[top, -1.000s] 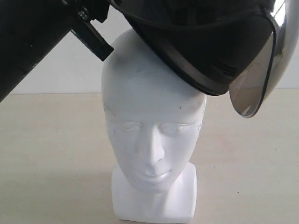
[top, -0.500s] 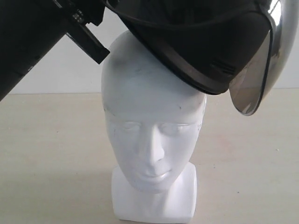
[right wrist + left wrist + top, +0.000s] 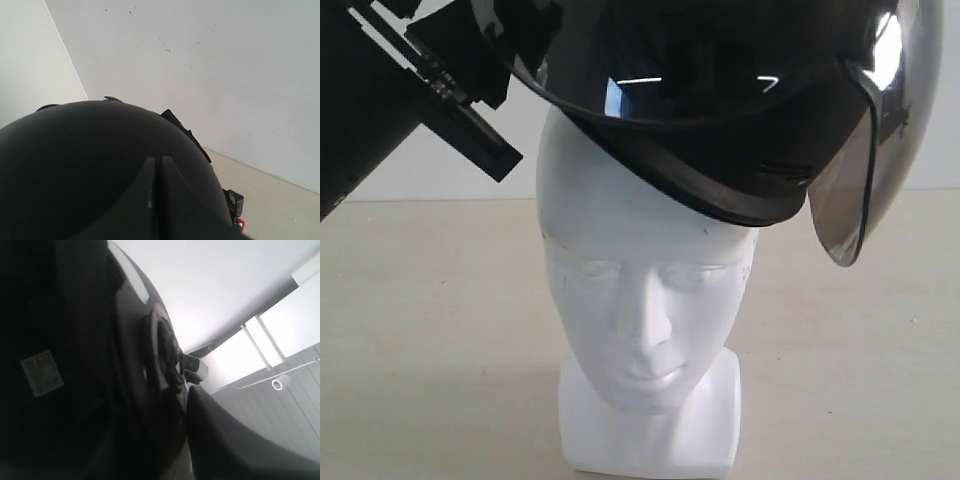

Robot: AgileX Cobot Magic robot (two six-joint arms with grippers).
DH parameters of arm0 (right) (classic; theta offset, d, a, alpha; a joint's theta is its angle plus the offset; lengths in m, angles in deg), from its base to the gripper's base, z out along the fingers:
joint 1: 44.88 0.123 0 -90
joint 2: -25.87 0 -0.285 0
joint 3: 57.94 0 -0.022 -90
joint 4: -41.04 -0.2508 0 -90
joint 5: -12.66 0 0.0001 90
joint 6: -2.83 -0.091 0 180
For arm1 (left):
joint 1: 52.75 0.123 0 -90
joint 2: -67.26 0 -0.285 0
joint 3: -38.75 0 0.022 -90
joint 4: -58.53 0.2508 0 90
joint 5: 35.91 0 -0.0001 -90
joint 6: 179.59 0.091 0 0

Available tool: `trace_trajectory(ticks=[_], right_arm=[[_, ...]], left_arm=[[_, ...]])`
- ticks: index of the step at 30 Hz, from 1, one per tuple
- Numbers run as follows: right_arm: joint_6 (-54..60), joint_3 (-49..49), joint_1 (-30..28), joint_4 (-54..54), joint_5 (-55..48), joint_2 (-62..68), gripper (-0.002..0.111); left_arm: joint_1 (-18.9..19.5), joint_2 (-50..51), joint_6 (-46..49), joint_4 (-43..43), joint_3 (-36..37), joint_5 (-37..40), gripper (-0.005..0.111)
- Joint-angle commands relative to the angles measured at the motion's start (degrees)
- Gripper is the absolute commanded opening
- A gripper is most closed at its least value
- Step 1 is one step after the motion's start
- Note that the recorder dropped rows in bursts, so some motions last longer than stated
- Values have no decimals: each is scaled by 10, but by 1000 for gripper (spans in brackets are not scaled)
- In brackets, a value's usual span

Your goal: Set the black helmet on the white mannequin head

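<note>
The black helmet [image 3: 720,130] hangs tilted over the crown of the white mannequin head [image 3: 645,290], its rim low on the right, where the smoky visor [image 3: 850,190] hangs down. The head stands upright on its blocky neck base [image 3: 650,440], face towards the camera. My left gripper [image 3: 515,45] comes in from the upper left and is shut on the helmet's rim. In the left wrist view one finger [image 3: 235,445] lies inside the shell, next to the lining and its white label [image 3: 42,372]. My right gripper [image 3: 156,167] is shut, fingertips together against the outer shell [image 3: 75,165].
The beige table [image 3: 420,350] stretches to both sides of the head, with a pale wall [image 3: 470,170] behind. My black left arm [image 3: 360,110] fills the upper left corner of the exterior view.
The helmet has swung down and leftwards over the crown, covering more of the head's top. My left arm has shifted left and lower with it.
</note>
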Motion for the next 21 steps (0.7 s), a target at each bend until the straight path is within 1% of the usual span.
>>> trace_trajectory(ticks=[1,6,21], right_arm=[[-13,28,31,16,-20,6,0],[-13,62,31,12,-5,11,0],[-13,61,31,11,-8,22,0]], left_arm=[[4,-26,42,-41,13,-48,4],[4,-27,44,-39,29,-48,4],[4,-27,61,-56,68,-48,4]])
